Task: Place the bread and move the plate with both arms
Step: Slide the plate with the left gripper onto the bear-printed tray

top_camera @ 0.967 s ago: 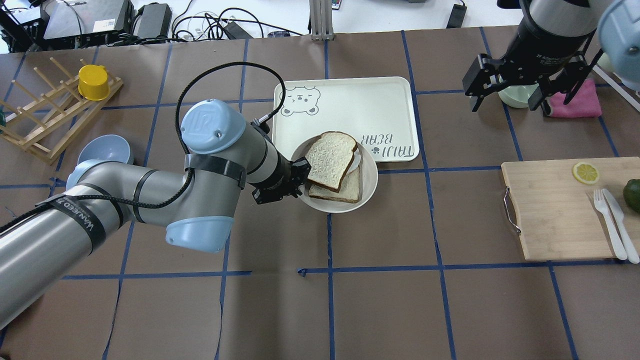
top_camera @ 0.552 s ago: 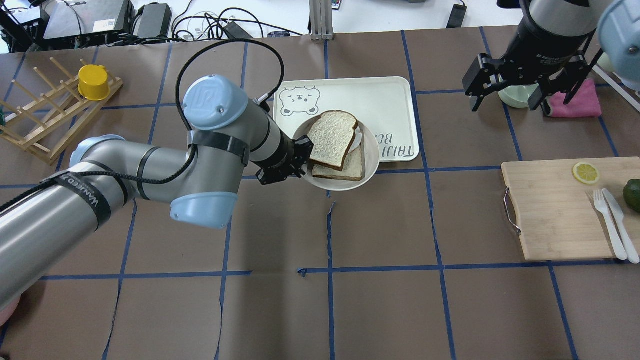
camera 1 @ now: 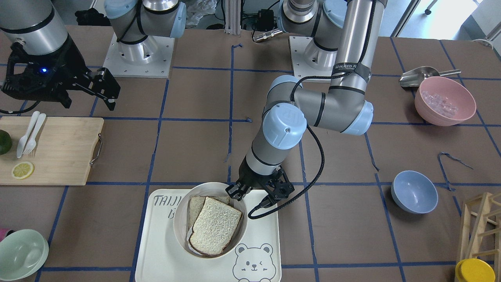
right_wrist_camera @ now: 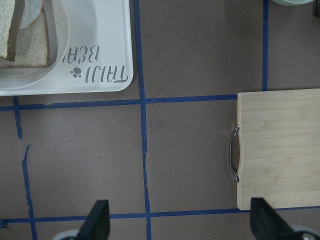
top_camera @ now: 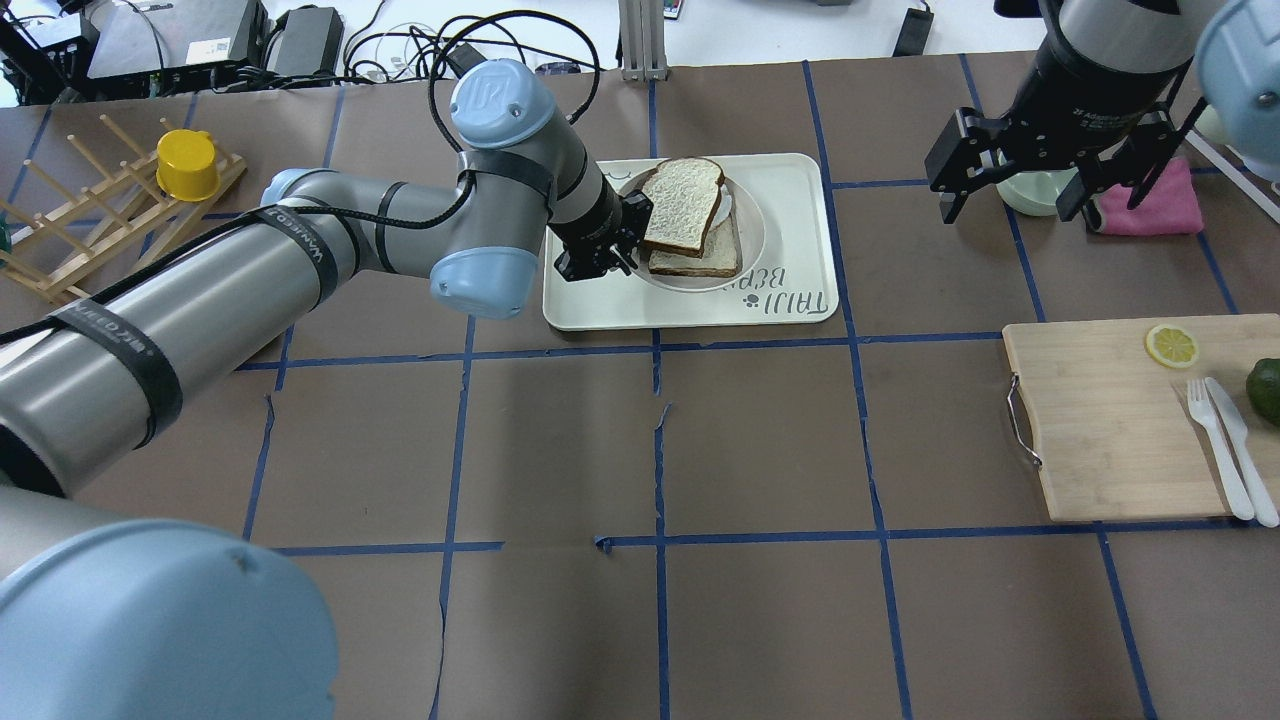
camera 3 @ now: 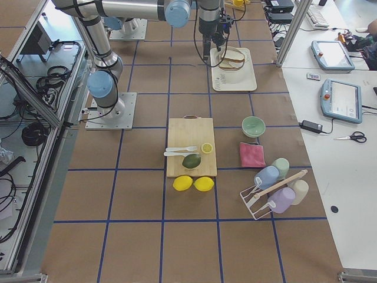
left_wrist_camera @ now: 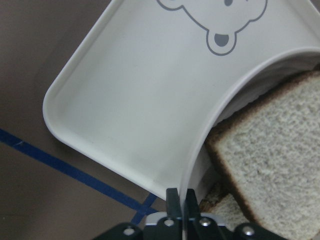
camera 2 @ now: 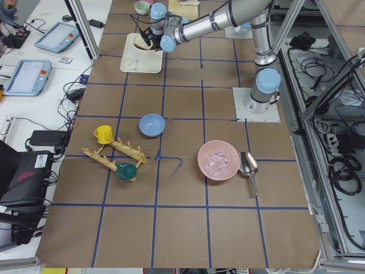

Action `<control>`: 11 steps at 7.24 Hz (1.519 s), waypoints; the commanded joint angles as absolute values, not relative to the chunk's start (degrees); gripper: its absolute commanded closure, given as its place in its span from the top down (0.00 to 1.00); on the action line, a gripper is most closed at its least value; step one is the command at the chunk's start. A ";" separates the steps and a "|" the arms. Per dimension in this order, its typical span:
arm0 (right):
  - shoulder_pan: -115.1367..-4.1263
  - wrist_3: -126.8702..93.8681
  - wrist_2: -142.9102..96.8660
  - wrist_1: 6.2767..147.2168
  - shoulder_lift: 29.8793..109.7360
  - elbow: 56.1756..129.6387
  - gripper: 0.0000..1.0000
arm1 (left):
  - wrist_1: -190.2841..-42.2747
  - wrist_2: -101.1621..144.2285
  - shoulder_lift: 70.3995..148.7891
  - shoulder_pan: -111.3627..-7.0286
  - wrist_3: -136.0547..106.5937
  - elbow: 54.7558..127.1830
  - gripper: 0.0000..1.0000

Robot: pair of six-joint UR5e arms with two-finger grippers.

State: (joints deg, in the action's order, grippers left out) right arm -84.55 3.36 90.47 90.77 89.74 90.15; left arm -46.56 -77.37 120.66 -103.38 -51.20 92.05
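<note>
The round cream plate (top_camera: 756, 236) is over the middle of the bear tray (top_camera: 790, 185). The bread (top_camera: 683, 205), with a dark crust, lies tilted on a paler slice (top_camera: 705, 260) in the plate. My left gripper (top_camera: 628, 226) is shut on the plate's left rim. The left wrist view shows its fingers (left_wrist_camera: 173, 199) pinching the rim (left_wrist_camera: 220, 117) beside the bread (left_wrist_camera: 280, 170). The front view shows the same grip (camera 1: 236, 192) on the plate (camera 1: 180, 225). My right gripper (top_camera: 1005, 205) is open and empty, high at the far right, well away from the plate.
A wooden cutting board (top_camera: 1110, 430) with a lemon slice, fork, knife and avocado lies at the right. A dish rack with a yellow cup (top_camera: 188, 165) stands far left. A pink cloth (top_camera: 1165, 200), a blue bowl (camera 1: 414, 192) and a pink bowl (camera 1: 445, 100) are around.
My left arm has carried the plate with both slices away from me, from the tray's near edge to over its middle. The right arm has not moved.
</note>
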 commanded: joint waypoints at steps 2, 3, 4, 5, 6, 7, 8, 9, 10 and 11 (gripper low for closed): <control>-84.55 3.43 90.53 90.62 89.74 90.17 1.00 | -46.32 -77.26 124.36 -102.57 -50.36 88.95 0.00; -84.55 3.43 90.53 90.70 89.74 90.09 1.00 | -46.32 -75.78 124.71 -101.70 -50.36 89.12 0.00; -84.55 3.43 90.53 90.70 89.74 90.09 1.00 | -46.32 -74.63 125.24 -101.69 -50.80 89.12 0.00; -84.55 3.43 90.53 90.79 89.74 90.09 1.00 | -46.14 -74.62 125.59 -101.69 -50.89 89.64 0.00; -84.55 3.51 90.53 90.79 89.74 89.91 1.00 | -46.06 -74.62 125.60 -101.69 -51.15 89.82 0.00; -84.55 3.52 90.61 90.70 89.74 90.00 1.00 | -46.05 -74.62 125.60 -101.69 -50.89 89.82 0.00; -84.55 3.86 90.79 90.70 89.74 90.00 1.00 | -46.05 -74.62 125.60 -101.69 -50.11 89.82 0.16; -84.55 3.87 90.79 90.79 89.74 90.00 1.00 | -46.05 -74.62 125.60 -101.69 -50.27 89.39 0.48; -84.55 4.04 90.88 90.70 89.74 89.83 1.00 | -46.05 -74.62 125.51 -101.69 -50.71 88.78 0.65; -84.55 3.96 90.88 90.70 89.82 89.91 1.00 | -46.05 -74.53 124.72 -101.60 -50.71 88.77 0.82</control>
